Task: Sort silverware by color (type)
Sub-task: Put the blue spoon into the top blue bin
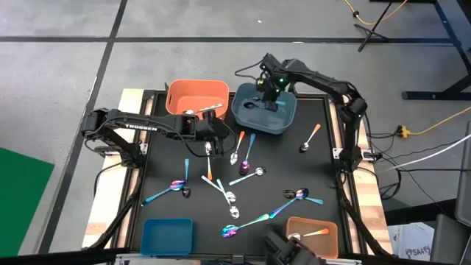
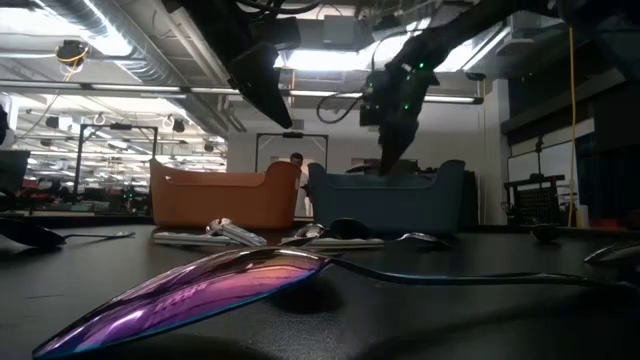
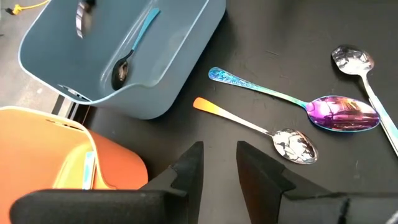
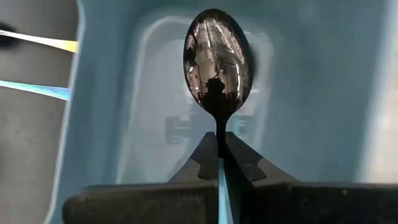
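The right pincer (image 4: 219,163) hangs over the blue bin (image 1: 287,118) at the table's (image 1: 324,165) far side, clamped on a dark spoon (image 4: 217,59). The left pincer (image 3: 219,165), slightly parted and empty, is by the orange bin (image 1: 184,92). Other spoons (image 1: 246,158) lie scattered mid-table.

mixed spoons (image 1: 234,184) scattered on table (one black-bowled (image 4: 217,59), held over bin)

Two bins (image 1: 197,98) (image 1: 265,110) sit side by side at the table's far edge. Spoons (image 1: 221,188) lie scattered before them. Two more bins (image 1: 167,235) (image 1: 312,234) stand at the near edge.
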